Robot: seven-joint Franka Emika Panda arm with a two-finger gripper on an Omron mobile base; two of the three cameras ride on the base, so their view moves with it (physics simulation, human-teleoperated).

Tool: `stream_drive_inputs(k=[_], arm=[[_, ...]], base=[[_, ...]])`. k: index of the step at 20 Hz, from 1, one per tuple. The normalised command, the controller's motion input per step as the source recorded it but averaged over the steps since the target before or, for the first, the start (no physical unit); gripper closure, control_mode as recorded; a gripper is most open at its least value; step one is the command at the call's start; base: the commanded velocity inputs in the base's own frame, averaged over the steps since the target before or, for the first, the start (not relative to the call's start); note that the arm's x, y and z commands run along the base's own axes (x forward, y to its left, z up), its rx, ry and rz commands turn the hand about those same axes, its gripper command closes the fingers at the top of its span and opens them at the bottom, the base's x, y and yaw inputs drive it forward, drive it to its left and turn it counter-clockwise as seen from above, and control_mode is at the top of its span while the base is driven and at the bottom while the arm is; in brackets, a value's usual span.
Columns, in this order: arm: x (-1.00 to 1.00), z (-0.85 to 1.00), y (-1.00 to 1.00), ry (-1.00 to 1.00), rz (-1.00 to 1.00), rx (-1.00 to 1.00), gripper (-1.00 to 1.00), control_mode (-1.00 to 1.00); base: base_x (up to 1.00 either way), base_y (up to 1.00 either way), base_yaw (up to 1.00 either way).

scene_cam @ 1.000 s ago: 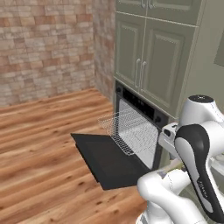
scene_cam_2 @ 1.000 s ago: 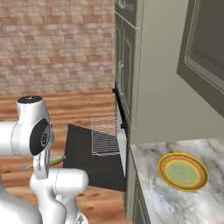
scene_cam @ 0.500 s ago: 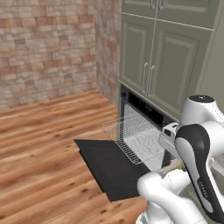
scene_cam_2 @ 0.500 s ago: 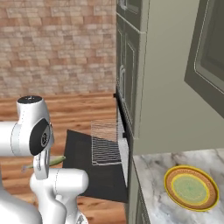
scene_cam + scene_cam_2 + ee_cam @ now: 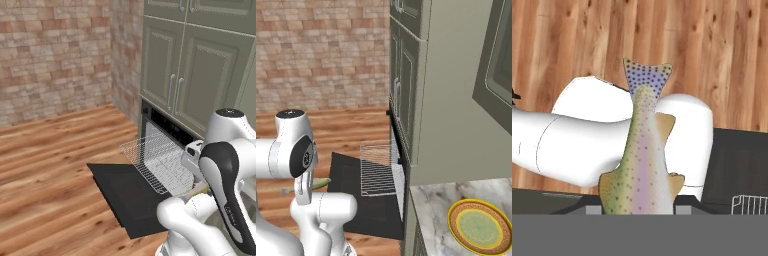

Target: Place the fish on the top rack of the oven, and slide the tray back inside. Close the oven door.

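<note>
Over wood floor (image 5: pixel 50 165) by brick wall (image 5: pixel 55 55), fingers clamp fish (image 5: pixel 643 160) (oven door (image 5: pixel 127 197) down, rack (image 5: pixel 152 162) out).

My marble surface (image 5: pixel 436 210) carries a round yellow plate (image 5: pixel 480 227) with an orange rim; the top rack (image 5: pixel 152 160) stands pulled out over the open oven door (image 5: pixel 127 192), bare.
</note>
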Motion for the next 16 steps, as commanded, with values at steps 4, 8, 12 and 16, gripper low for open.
stream_drive_inputs(k=[4,8,12,16], arm=[[0.00,0.00,-0.02,-0.02,0.00,0.00,1.00,-1.00],[0.00,0.00,-0.04,-0.01,-0.04,0.00,1.00,-1.00],[0.00,0.00,-0.04,0.00,-0.06,0.00,1.00,-1.00],[0.00,-0.04,-0.03,0.00,-0.07,0.00,1.00,-1.00]], base=[[0.00,-0.02,0.00],[0.00,0.00,0.00],[0.00,0.00,0.00],[0.00,0.00,0.00]])
